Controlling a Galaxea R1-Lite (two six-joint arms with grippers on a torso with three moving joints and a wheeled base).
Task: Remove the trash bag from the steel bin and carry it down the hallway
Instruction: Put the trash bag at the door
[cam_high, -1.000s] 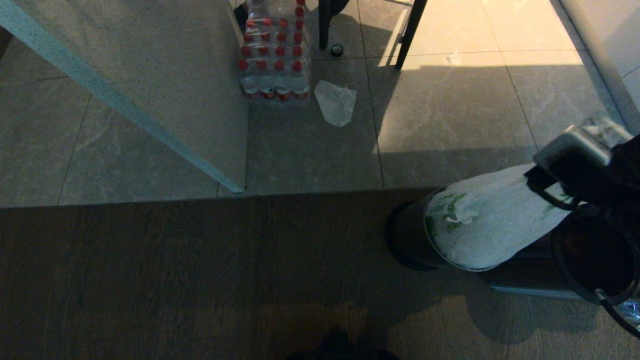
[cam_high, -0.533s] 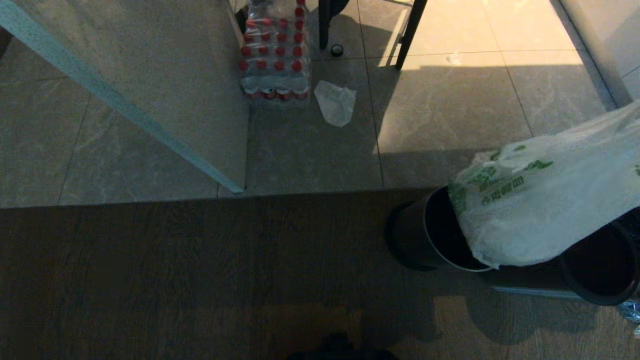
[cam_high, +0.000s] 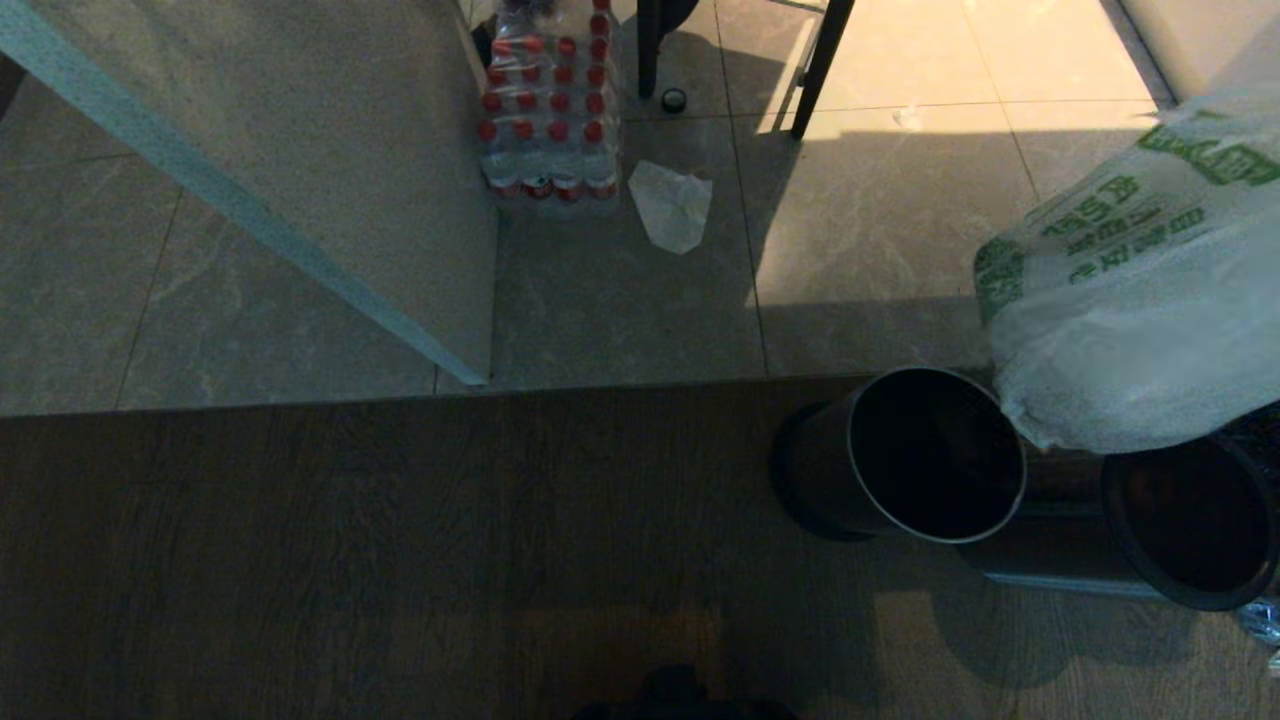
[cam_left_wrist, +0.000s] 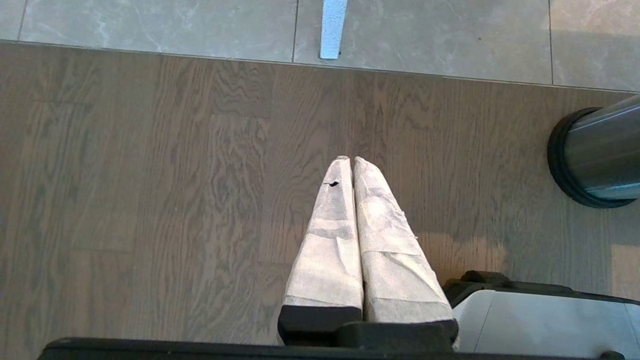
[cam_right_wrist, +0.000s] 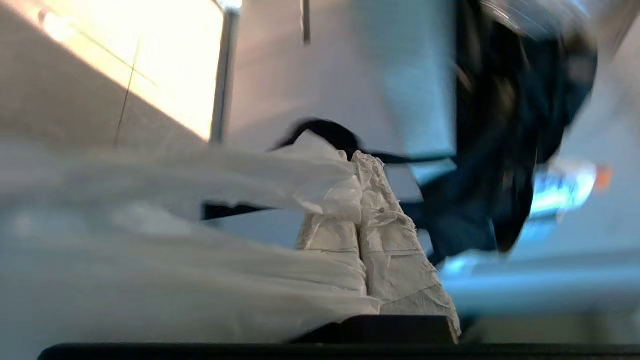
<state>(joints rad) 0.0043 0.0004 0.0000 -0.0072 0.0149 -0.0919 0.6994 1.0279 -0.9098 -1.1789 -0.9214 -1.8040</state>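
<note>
The trash bag (cam_high: 1130, 330) has been lifted clear of the steel bin (cam_high: 905, 455) within the last second; a second ago it was seen stuffed in the bin's mouth, half a second ago its lower end was still draped over the rim, and now it hangs in the air above and to the right of the bin, touching nothing of it; the bin's dark inside is left bare. In the right wrist view the right gripper (cam_right_wrist: 357, 160) is seen with its fingers pinched tight on the thin plastic of the bag, which streams away from them; the gripper itself lies outside the head view. The left gripper (cam_left_wrist: 348, 162) is held parked over the wooden floor (cam_high: 400, 560), its fingers pressed together on nothing. A second bin (cam_high: 1190, 525) stands just beside the first. Removal may be judged done; the carry down the hallway is what remains.
</note>
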